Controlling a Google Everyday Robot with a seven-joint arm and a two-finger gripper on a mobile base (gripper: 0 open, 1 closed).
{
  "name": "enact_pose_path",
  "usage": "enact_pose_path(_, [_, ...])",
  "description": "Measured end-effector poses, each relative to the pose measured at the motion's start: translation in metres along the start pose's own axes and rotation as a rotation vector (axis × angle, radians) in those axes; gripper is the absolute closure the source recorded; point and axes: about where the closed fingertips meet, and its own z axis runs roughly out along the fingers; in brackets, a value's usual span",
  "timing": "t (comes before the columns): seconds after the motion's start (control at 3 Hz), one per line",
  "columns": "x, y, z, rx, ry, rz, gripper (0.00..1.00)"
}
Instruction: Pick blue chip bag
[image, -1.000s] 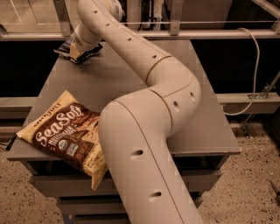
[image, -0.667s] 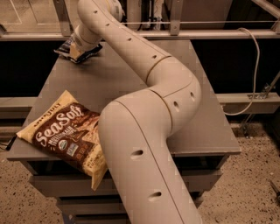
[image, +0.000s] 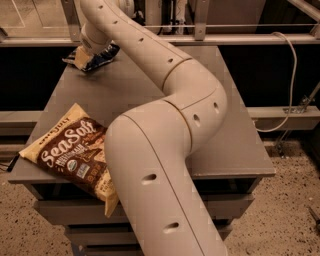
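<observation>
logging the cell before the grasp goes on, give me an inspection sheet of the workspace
surface: grey table, no spills seen
job's things: blue chip bag at the far left corner, partly covered by the arm's end
clutter: large SeaSalt bag at the near left edge, overhanging the front
grippers: pincer at the far left corner, right at the blue chip bag, mostly hidden by the wrist
cables: pale cable hanging right of the table, off the surface
surroundings: speckled floor; metal rail behind the table
</observation>
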Motion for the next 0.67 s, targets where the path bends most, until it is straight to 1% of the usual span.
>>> enact_pose_path(0.33, [-0.0081,0.0014,-0.0154,0.020,0.009,-0.025,0.00])
enact_pose_path(0.67, [-0.0087,0.0060,-0.0142,0.010,0.016,-0.028,0.00])
